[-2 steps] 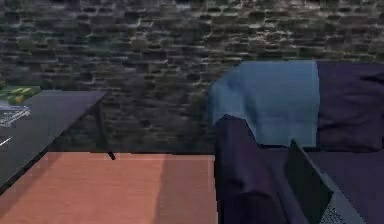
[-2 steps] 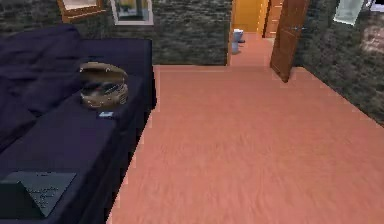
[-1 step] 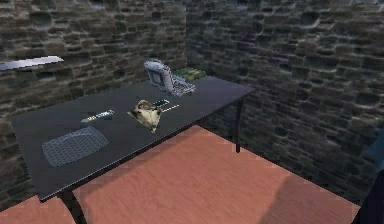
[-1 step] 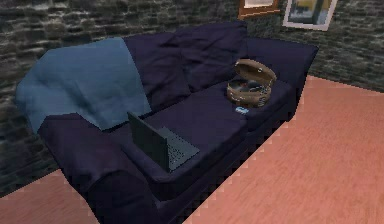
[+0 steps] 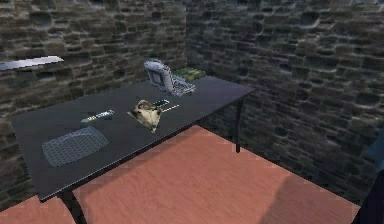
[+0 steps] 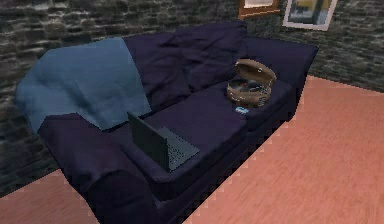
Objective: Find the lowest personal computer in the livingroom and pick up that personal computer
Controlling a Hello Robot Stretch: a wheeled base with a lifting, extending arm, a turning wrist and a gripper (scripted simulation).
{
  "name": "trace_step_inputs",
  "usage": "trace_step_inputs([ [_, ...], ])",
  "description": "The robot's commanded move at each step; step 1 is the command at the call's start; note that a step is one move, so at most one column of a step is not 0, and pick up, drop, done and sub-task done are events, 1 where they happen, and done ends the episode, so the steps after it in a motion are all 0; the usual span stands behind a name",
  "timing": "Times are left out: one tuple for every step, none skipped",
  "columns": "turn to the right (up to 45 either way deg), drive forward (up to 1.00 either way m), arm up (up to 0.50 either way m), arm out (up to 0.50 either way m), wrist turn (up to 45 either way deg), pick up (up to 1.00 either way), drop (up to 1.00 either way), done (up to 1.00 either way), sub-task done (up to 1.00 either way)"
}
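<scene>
Pincer: whether its fingers are apart, together or on anything cannot be told from where I stand.

Task item: an open dark laptop (image 6: 162, 146) rests on the seat of a navy sofa (image 6: 205, 125), screen upright and facing along the seat, its base close to the cushion's front edge. It lies toward the end of the sofa at the arm side view's left, just below a blue blanket (image 6: 85, 80) draped over the backrest.

Other items on the sofa: a round brown basket-like thing (image 6: 250, 82) at the far end of the seat, well apart from the laptop, with a small pale object (image 6: 241, 111) just in front of it. Two framed pictures (image 6: 310, 12) hang on the stone wall above.

Clearance: bare reddish floor (image 6: 320, 160) runs along the sofa's whole front.

Forward view: a dark table (image 5: 50, 125) stands in a corner of stone walls. On it are a grey mesh mat (image 5: 75, 146), a slim remote-like piece (image 5: 97, 117), a tan and white object (image 5: 148, 113), a grey hinged device (image 5: 158, 75) near the back edge and a greenish box (image 5: 191, 74) beside it. Open floor lies before and beneath the table
</scene>
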Motion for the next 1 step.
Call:
trace_step_inputs([
  [0.0, 0.00, 0.14, 0.00, 0.0, 0.00, 0.00, 0.00, 0.00],
])
